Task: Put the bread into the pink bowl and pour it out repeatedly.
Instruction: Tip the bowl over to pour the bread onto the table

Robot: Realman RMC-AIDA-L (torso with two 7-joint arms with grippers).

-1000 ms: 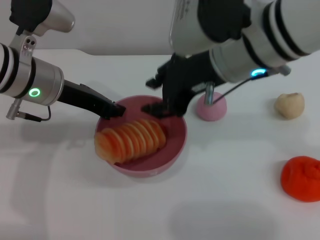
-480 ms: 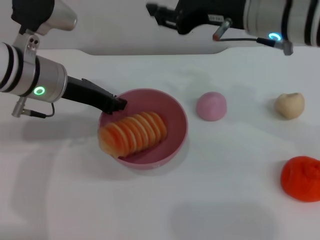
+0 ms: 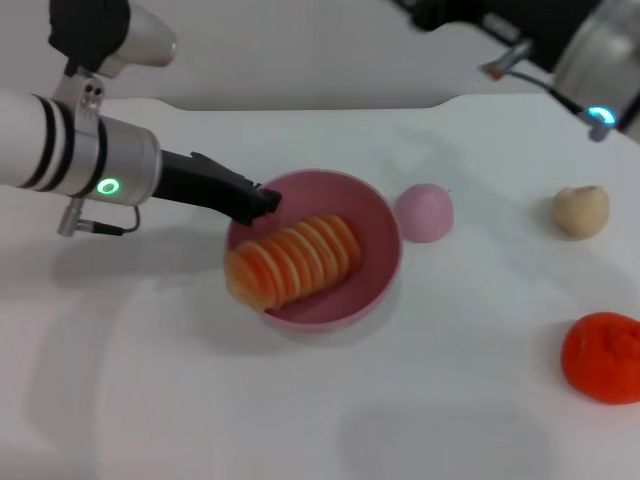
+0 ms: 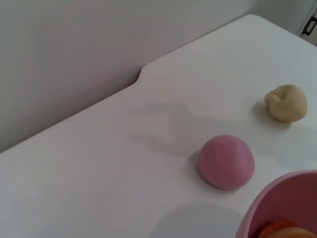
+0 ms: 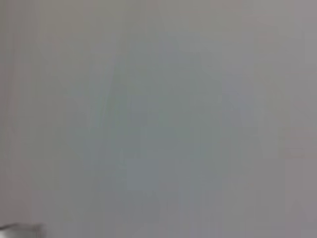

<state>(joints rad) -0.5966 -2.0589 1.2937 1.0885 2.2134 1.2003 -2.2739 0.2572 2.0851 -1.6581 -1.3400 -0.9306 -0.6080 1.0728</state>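
Observation:
The pink bowl (image 3: 372,213) stands on the white table in the head view, and its rim also shows in the left wrist view (image 4: 277,196). The bread (image 3: 296,262), orange-and-cream striped side up, lies across the inside of the bowl with one end over the near-left rim; a sliver of the bread (image 4: 282,231) shows in the left wrist view. My left gripper (image 3: 260,200) is shut on the bowl's left rim. My right arm (image 3: 600,60) is raised at the far right, its gripper cut off by the picture's top edge.
A small pink dome-shaped ball (image 3: 424,212) (image 4: 226,161) sits just right of the bowl. Farther right lies a tan rounded lump (image 3: 580,211) (image 4: 286,102), and a red-orange lump (image 3: 602,357) lies at the near right. The right wrist view shows only a grey wall.
The right gripper rose and pulled back to the far right. The left gripper has slid the bowl with the bread a little to the right.

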